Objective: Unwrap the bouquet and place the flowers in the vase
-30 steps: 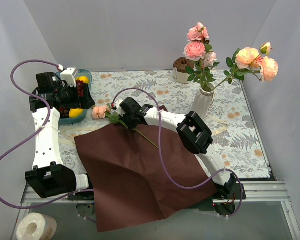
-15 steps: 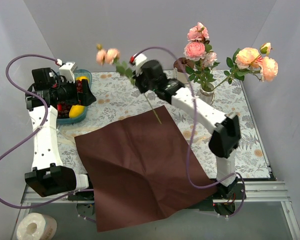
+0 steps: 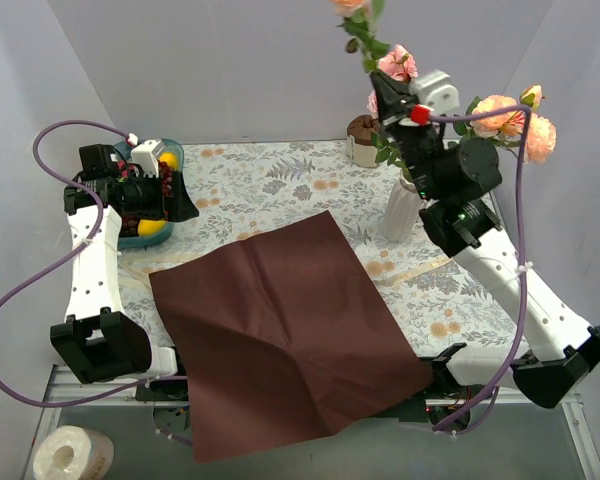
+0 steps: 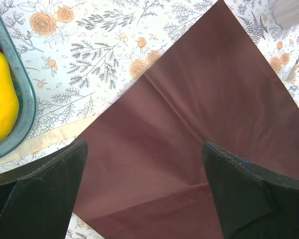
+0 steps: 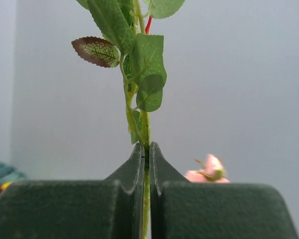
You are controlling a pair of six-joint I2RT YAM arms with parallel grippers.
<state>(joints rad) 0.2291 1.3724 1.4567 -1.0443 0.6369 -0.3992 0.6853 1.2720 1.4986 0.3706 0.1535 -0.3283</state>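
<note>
The maroon wrapping paper [image 3: 280, 320] lies spread flat on the table, with no flowers on it. The white ribbed vase [image 3: 404, 208] stands at the back right and holds pink [image 3: 395, 65] and peach [image 3: 510, 115] roses. My right gripper [image 3: 385, 98] hangs above the vase, shut on a thin green flower stem [image 5: 142, 119] that stands upright. Its leaves [image 3: 365, 45] and peach bloom [image 3: 350, 5] reach the top edge of the view. In the right wrist view the right gripper [image 5: 146, 149] pinches the stem. My left gripper [image 4: 144, 164] stands open beside the fruit bowl, holding nothing.
A teal bowl [image 3: 130, 238] of fruit, with a yellow lemon [image 4: 0, 94], sits at the back left beside my left gripper [image 3: 172, 198]. Beige ribbon [image 3: 425, 265] lies on the floral cloth. A cream jar with a brown top [image 3: 360, 140] stands behind the vase.
My right arm lifted the flower off the paper's far left corner and swung it up and to the right, above the vase. The left arm barely shifted.
</note>
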